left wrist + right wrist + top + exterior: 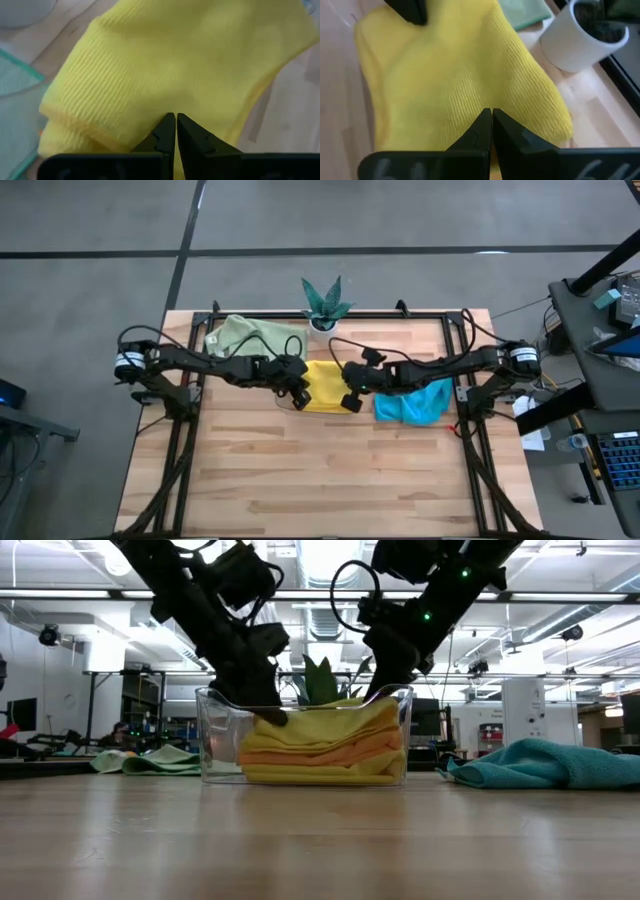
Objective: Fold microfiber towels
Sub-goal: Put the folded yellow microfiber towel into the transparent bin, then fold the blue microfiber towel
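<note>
A clear plastic tray at mid-table holds a stack of folded microfiber towels: a yellow one on top, an orange one under it and another yellow one at the bottom. My left gripper is shut, its tips on the top towel at the stack's left end. My right gripper is shut too, its tips on the same towel at the right end. A pale green towel lies crumpled at the far left, and a teal towel lies crumpled to the right of the tray. My left gripper presses its shut fingertips on the top yellow towel's upper face near its left end. It comes slanting down from the table's left. The towel lies on the stack in the tray. My right gripper presses its shut fingertips on the same towel's upper face near its right end. It comes slanting down from the table's right. No cloth shows between the fingers.
A small potted plant in a white pot stands at the far edge, just behind the tray. Black frame rails run along the table's left and right sides. The near half of the wooden table is bare wood.
</note>
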Motion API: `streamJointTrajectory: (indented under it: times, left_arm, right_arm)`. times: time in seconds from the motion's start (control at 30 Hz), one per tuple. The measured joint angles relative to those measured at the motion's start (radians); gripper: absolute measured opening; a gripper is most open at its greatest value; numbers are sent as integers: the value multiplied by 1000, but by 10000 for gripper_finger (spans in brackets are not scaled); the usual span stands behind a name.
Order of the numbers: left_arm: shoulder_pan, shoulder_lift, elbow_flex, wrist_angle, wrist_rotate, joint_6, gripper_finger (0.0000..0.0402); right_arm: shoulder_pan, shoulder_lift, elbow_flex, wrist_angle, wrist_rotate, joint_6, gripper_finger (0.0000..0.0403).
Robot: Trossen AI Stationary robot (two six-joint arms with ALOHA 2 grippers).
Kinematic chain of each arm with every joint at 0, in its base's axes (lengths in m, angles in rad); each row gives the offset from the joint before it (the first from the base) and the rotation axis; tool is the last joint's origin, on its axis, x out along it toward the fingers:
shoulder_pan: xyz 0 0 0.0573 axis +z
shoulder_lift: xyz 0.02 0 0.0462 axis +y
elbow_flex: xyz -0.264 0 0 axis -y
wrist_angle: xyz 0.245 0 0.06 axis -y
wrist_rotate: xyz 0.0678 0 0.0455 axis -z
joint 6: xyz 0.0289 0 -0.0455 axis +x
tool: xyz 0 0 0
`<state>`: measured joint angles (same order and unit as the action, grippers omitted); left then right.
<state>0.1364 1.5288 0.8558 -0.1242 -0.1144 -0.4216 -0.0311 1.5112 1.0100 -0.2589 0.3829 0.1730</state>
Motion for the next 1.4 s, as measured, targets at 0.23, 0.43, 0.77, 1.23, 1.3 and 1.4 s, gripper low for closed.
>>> streamJointTrajectory:
  times: [0.23,0.43,0.77,1.23,1.3,1.4]
  left_arm:
    - [0,-3,4,-34,-1,-17,3]
    - [0,-22,6,-87,-2,-42,3]
    - [-76,-110,29,-86,-6,-39,3]
    - [-419,-171,24,86,-189,-42,3]
    - [-469,-166,21,130,-214,-41,3]
    - [-532,-151,21,207,-258,-39,3]
  right_arm:
    - [0,0,0,-11,2,2,8]
    - [18,-13,0,-7,39,-20,8]
    - [108,-140,-17,-8,61,-34,8]
    - [279,-335,-154,-83,63,244,8]
    - [285,-342,-163,-142,61,324,8]
    - [299,-338,-172,-253,58,449,8]
